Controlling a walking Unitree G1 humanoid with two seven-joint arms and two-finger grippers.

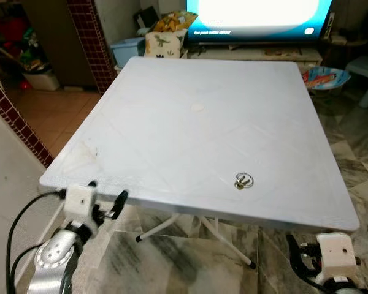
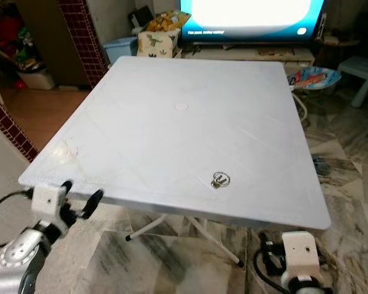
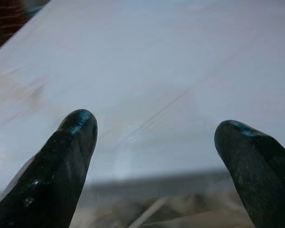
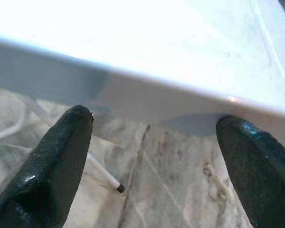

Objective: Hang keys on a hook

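The keys [image 1: 243,181] lie flat on the white counter [image 1: 190,128], near its front edge and toward the robot's right, well apart from both sets of jaws. The left gripper [image 1: 106,197] hovers at the counter's front left corner with its jaws spread open and empty, fingertips [image 3: 76,128] just over the rim. The right gripper [image 4: 154,142] hangs below the front right edge over the marble floor [image 2: 172,257], its jaws likewise wide open and holding nothing.

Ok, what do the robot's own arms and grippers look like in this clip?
Silver metallic arms end in white boxy wrist housings. The left gripper and right gripper each carry two long black rounded fingers, slightly scuffed. Black cables loop off both wrists.
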